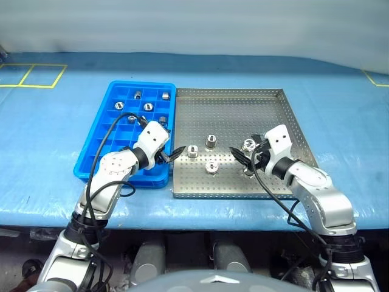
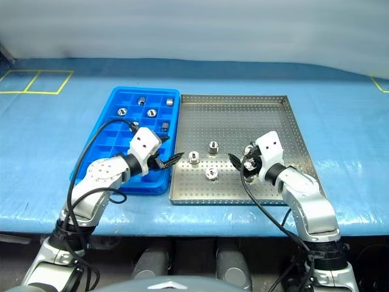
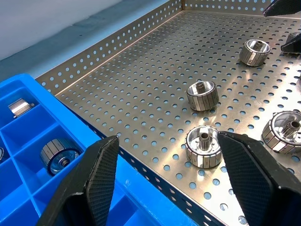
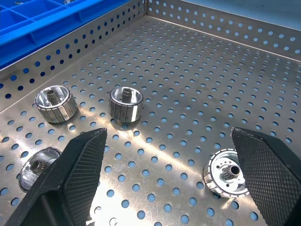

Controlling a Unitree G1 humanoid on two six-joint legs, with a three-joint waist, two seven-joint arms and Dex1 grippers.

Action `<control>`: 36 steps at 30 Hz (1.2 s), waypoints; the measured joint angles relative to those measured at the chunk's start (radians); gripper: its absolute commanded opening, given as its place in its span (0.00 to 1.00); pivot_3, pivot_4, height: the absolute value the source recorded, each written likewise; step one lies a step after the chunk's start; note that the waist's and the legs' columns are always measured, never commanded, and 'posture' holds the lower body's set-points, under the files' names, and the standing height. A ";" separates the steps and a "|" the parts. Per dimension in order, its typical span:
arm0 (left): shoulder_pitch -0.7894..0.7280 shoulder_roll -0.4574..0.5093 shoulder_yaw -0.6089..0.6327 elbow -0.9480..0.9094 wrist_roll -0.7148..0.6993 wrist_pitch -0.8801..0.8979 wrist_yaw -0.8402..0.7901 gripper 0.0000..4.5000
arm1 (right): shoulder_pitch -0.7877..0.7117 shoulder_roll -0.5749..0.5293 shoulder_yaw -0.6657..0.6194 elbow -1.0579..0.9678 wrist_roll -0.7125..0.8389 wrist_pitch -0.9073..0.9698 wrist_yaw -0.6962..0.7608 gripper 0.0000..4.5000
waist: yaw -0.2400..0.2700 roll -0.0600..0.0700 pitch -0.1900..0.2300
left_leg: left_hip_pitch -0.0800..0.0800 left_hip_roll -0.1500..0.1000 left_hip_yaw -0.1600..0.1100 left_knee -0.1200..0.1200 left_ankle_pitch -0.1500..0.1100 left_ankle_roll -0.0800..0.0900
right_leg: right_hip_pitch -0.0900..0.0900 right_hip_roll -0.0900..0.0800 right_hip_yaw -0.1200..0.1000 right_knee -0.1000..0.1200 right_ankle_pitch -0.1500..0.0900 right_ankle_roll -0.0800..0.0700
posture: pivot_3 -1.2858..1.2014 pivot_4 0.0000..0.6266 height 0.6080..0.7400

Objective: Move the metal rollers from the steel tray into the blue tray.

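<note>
Both tools hang with fingers apart, empty: the left tool (image 1: 176,152) at the steel tray's (image 1: 276,92) left edge, the right tool (image 1: 241,156) over its near part. Five metal rollers (image 1: 211,141) lie there; others sit in the blue tray (image 1: 91,159) to the left.

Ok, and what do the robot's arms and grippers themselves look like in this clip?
Both arms are silver-grey metal with round joints, black wrist sections and white housings. Loose black cables loop along them. The left gripper and right gripper each have two black fingers with cross-hatched textured pads.

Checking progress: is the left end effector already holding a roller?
No: the left end effector stands open over the steel tray, the nearest roller lying free between its fingers.
</note>
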 measured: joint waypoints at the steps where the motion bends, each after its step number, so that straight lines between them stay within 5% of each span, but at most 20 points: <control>1: 0.000 0.000 0.000 0.000 0.000 0.000 0.000 0.81 | 0.000 0.000 0.000 0.000 0.000 0.000 0.000 0.99 | 0.000 0.000 0.000 | 0.000 0.000 0.000 0.000 0.000 0.000 | 0.000 0.000 0.000 0.000 0.000 0.000 | 0.54 0.24 1.00; 21: -0.118 -0.046 0.007 0.004 -0.056 0.188 -0.001 0.81 | 0.028 0.002 0.049 -0.037 -0.003 -0.022 0.042 0.99 | 0.000 0.000 0.000 | 0.000 0.000 0.000 0.001 0.000 0.000 | 0.000 0.000 0.000 0.000 0.000 0.001 | 0.53 0.24 1.00; 36: -0.309 -0.016 -0.264 0.210 0.069 0.282 -0.063 0.81 | 0.068 0.029 0.107 -0.054 -0.026 -0.070 0.036 0.99 | -0.016 0.000 0.000 | 0.001 0.000 0.000 0.002 0.000 0.000 | 0.001 0.000 0.001 0.001 0.000 0.001 | 0.52 0.24 1.00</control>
